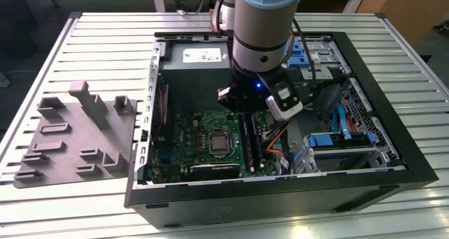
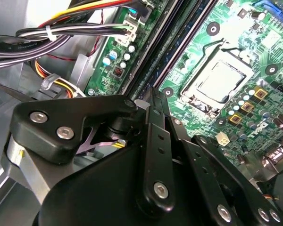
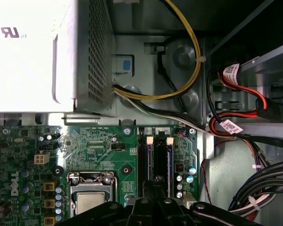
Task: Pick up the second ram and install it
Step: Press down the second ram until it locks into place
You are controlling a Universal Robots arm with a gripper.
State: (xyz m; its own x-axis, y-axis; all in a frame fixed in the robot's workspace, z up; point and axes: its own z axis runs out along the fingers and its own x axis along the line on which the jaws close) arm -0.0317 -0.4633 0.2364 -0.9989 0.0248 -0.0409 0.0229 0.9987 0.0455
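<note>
— Where do we have the gripper (image 1: 249,113)?

— Low inside the open computer case (image 1: 393,160), right over the memory slots (image 1: 253,142) of the green motherboard (image 1: 193,136). In both wrist views its black linkages crowd the foreground, and the tip (image 3: 155,184) hangs just above the slots.

— And the jaws?

— They are shut on nothing at the tip (image 2: 153,96).

— Then where is the second ram (image 3: 150,157)?

— In the first wrist view we see thin dark sticks standing on edge in the slots, between white latches (image 3: 149,140), directly under the gripper. We cannot say for certain which stick is the second, nor whether it is fully seated.

— What room do we have around us?

— It is tight. The processor socket (image 1: 220,143) lies just beside the slots on the exterior view's left. Orange cables (image 1: 277,139) and the drive cage (image 1: 344,144) press in on its right. The grey power supply (image 3: 33,52) sits near the far end of the slots, with a yellow and black cable bundle (image 3: 188,52) looping beside it.

— And outside the case?

— The slatted table (image 1: 105,39) has open room, with a grey foam tray (image 1: 77,139) right beside the case on the exterior view's left.
</note>
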